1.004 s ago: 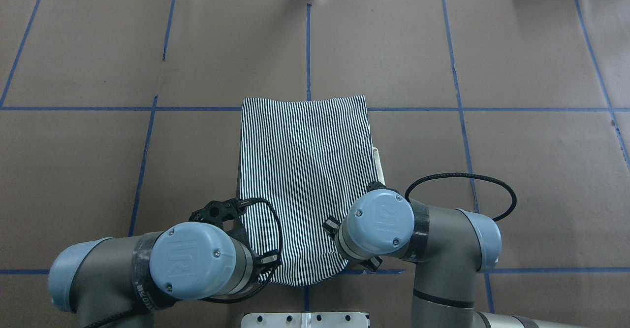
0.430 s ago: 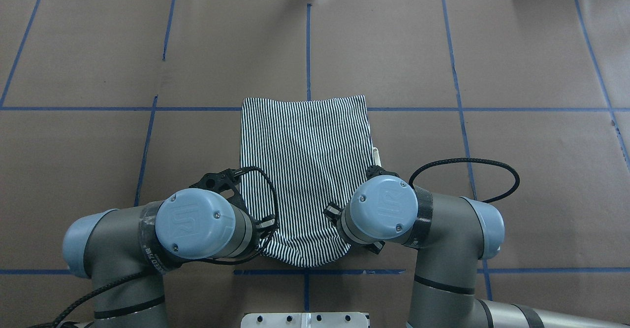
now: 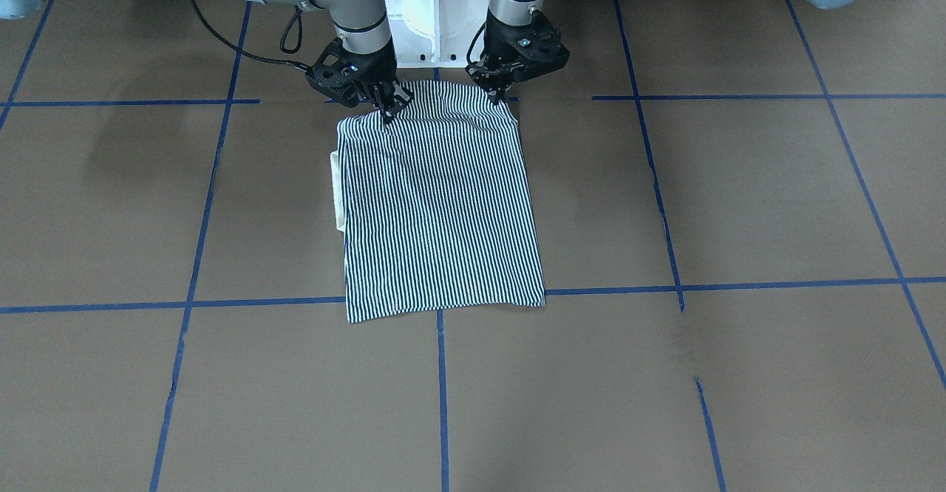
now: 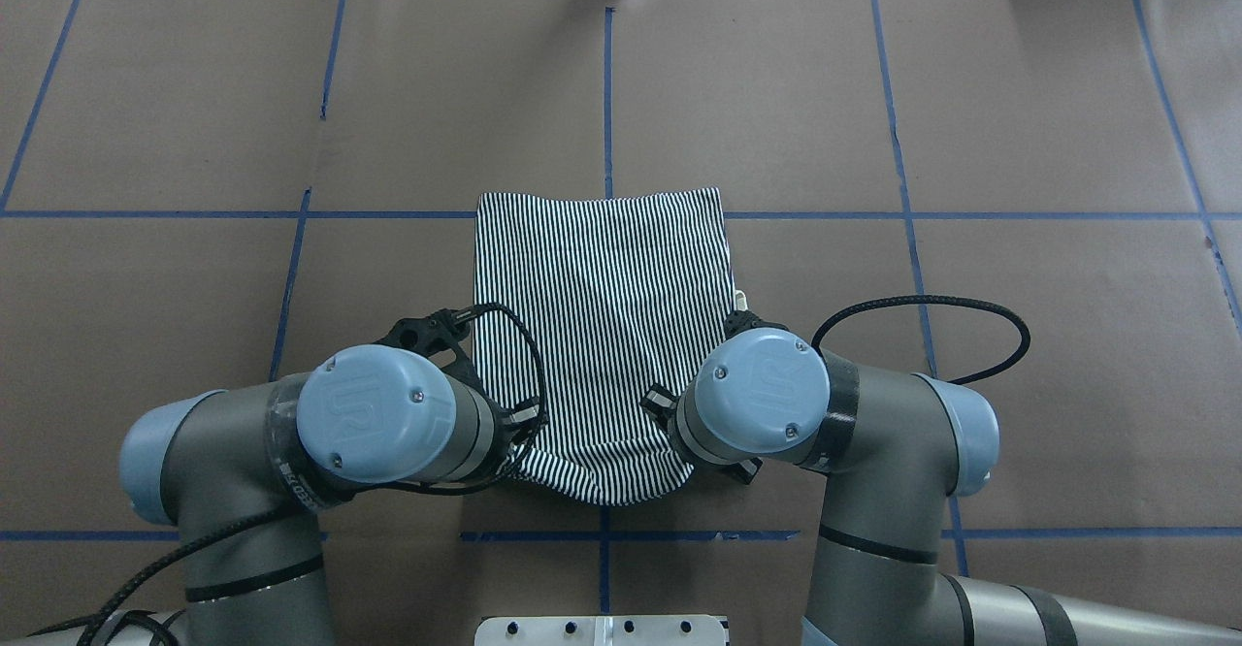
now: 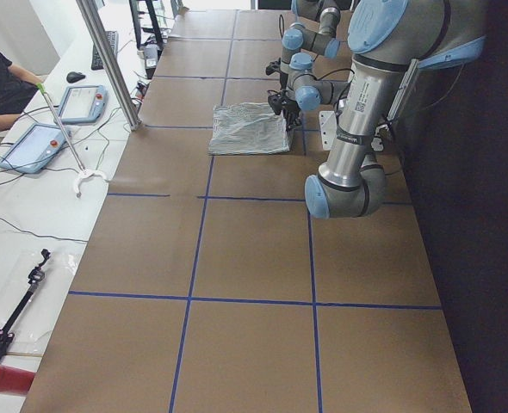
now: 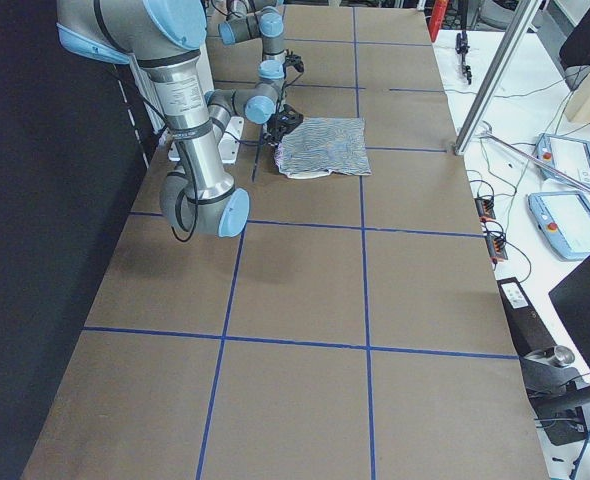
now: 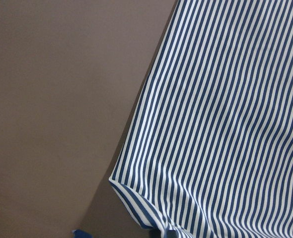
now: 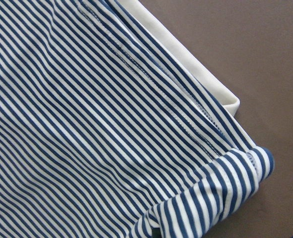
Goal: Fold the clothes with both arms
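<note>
Now the near hem of the navy-and-white striped polo shirt (image 4: 602, 316) has drawn forward off the blue tape line (image 4: 679, 534) | you can read the fold-over as begun | left grey arm (image 4: 374, 428) and right grey arm (image 4: 762, 394) wrists-down over the near corners, both jaws pinched shut on cloth | rest flat on the brown counter (image 4: 1019, 142), cream collar (image 3: 338, 189) showing right

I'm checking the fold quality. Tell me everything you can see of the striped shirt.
The polo shirt is thin navy-and-white striped knit, already folded into a narrow rectangle on the brown table. A cream collar peeks from its edge on the robot's right. The left gripper and right gripper pinch the two near-robot corners, raising that edge slightly.
</note>
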You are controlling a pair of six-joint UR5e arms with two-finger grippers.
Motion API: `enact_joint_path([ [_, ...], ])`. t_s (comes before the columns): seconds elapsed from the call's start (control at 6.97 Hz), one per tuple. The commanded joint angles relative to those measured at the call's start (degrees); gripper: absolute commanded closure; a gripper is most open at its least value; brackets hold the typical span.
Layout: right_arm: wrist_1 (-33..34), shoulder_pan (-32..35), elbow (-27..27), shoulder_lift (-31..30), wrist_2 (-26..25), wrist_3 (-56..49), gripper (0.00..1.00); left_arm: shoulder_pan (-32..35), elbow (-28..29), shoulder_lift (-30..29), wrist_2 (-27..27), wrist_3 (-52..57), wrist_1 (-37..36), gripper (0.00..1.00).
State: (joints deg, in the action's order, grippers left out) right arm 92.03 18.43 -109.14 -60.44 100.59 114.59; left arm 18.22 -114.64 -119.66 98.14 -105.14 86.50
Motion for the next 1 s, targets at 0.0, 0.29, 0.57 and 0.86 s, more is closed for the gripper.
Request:
enact_joint_path([
  [0.0, 0.2, 6.1, 3.6, 3.5, 0.0, -6.8, 1.00, 7.5, 3.2, -0.7, 0.3, 0.6, 5.2, 1.00],
  [0.29, 0.1, 14.8, 19.9, 15.0, 0.5, -15.1, 1.00, 17.4, 15.5, -6.4, 0.9, 6.6, 9.7, 1.00],
  [0.57, -17.7, 21.5, 38.4, 20.3, 0.1, -19.8, 0.00, 23.5, 23.2, -7.2, 3.0, 15.1, 16.4, 0.00],
  [0.86, -20.7, 25.1, 42.8, 20.9, 1.7, -25.9, 0.00, 23.5, 23.3, -7.2, 3.1, 15.4, 16.4, 0.00],
])
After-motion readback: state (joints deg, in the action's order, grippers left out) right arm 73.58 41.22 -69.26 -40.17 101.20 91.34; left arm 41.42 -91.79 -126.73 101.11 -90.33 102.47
